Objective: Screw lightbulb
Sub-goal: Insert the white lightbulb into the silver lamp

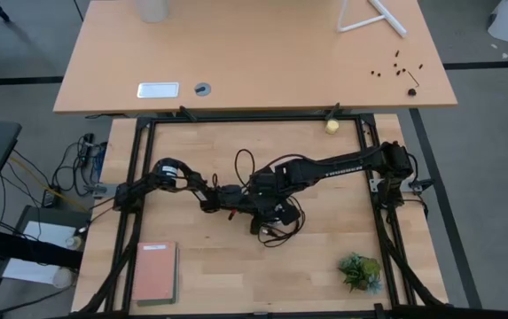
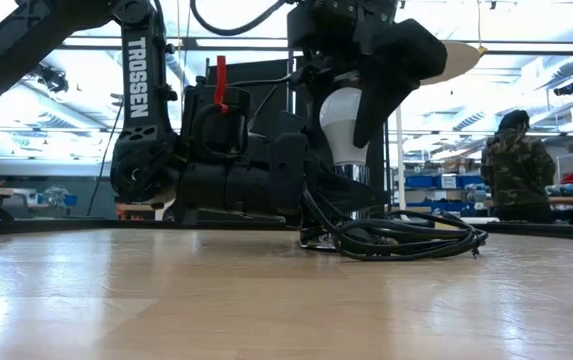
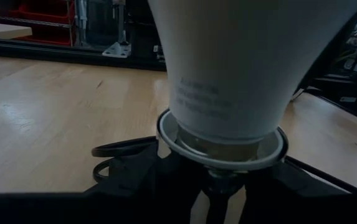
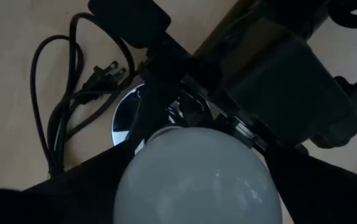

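Observation:
The white frosted lightbulb (image 2: 341, 120) stands upright, narrow base down, in the silver socket (image 3: 222, 148) at the table's middle. My left gripper (image 1: 225, 200) reaches in level from the table's left and is shut on the socket below the bulb. My right gripper (image 2: 351, 85) hangs over the bulb's dome (image 4: 197, 177), pointing steeply down and open. One finger (image 2: 378, 95) stands on each side of the dome; I cannot tell whether they touch it. In the high view both arms hide the bulb. My left gripper holds the socket's dark lower part (image 3: 220, 186), just under its silver rim, between its two fingers (image 3: 144, 180). The fingers come in level from the table's left. The socket stands upright with its round silver disc (image 4: 123, 118) on the table.
The socket's black cord (image 2: 406, 238) lies looped on the table beside it, plug (image 4: 106, 74) free. A yellowish ball (image 1: 332, 126) lies at the far edge, a green plant (image 1: 360, 271) near right, a pink book (image 1: 154, 271) near left. A person (image 2: 514, 165) stands beyond the table.

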Motion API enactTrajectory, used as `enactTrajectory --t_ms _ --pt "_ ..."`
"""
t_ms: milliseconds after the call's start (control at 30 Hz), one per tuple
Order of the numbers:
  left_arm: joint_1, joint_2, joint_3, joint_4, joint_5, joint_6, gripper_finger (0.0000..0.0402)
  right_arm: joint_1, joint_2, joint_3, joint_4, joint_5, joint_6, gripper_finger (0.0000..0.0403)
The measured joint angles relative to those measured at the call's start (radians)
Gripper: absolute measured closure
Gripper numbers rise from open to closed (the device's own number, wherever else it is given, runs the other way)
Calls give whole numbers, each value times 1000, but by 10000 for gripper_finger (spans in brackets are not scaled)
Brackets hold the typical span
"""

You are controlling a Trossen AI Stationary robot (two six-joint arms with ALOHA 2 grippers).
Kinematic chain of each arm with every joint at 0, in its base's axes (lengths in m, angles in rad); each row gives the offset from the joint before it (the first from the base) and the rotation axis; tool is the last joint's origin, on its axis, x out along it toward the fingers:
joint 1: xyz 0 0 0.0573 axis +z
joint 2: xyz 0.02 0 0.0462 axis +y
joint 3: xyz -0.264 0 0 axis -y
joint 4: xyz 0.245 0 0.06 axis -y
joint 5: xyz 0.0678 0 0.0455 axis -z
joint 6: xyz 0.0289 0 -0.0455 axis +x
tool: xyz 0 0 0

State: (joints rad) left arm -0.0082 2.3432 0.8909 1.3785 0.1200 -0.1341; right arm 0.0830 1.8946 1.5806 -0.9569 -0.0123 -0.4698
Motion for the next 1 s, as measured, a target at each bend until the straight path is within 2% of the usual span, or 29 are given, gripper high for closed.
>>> enactTrajectory --t_ms 300,600,1000 --pt "2 0 2 -3 -2 -19 213 2 26 -10 7 0 73 48" --pt "1 0 2 -4 -2 -10 213 3 34 -9 24 13 256 53" --pt "1 0 2 -6 -2 -7 213 5 34 -8 -9 20 457 119"
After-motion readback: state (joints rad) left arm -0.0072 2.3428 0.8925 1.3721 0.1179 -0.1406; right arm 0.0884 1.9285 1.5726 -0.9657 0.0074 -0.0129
